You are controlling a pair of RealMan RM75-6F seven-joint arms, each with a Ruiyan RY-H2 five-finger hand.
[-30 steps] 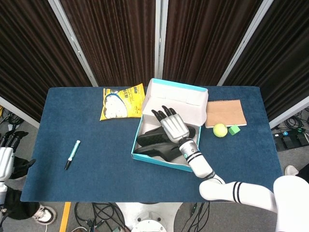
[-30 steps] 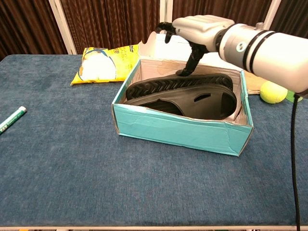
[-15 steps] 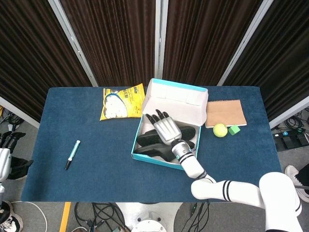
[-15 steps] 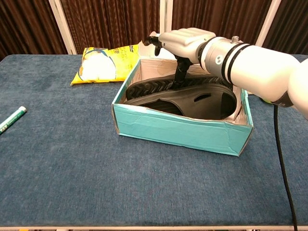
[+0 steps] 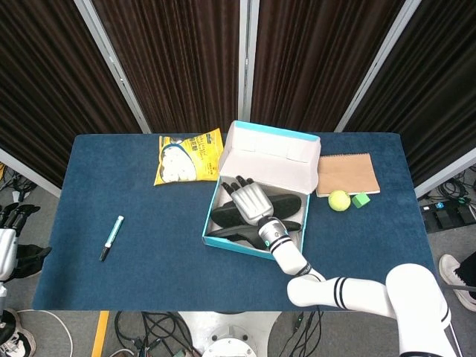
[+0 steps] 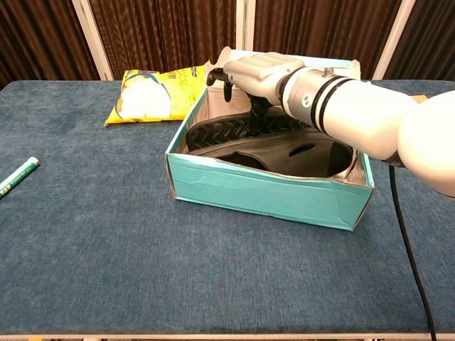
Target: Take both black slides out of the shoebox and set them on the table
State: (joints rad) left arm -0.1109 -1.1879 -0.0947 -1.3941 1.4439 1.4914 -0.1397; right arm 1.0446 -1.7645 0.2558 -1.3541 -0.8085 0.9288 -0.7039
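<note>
The teal shoebox point(image 5: 213, 220) point(image 6: 263, 193) stands mid-table with its lid folded back. Two black slides lie inside: one tipped on its side with the treaded sole showing point(image 6: 222, 132) point(image 5: 222, 216), the other flat in front of it point(image 6: 302, 153) point(image 5: 288, 204). My right hand point(image 5: 251, 201) point(image 6: 257, 71) hovers over the left half of the box, fingers spread. Its thumb reaches down and touches the treaded slide, and it grips nothing. My left hand point(image 5: 7, 242) hangs off the table's left edge, fingers apart and empty; the chest view does not show it.
A yellow snack bag point(image 5: 187, 157) point(image 6: 153, 96) lies behind the box on the left. A marker pen point(image 5: 111, 237) point(image 6: 17, 175) rests near the left edge. A brown notebook point(image 5: 347, 174), a tennis ball point(image 5: 339, 199) and a green cube point(image 5: 361, 199) sit right of the box.
My right hand has moved left and lower over the box, its thumb sliding from the slide's right part toward its middle. The slides have shifted slightly; the box has not moved.
</note>
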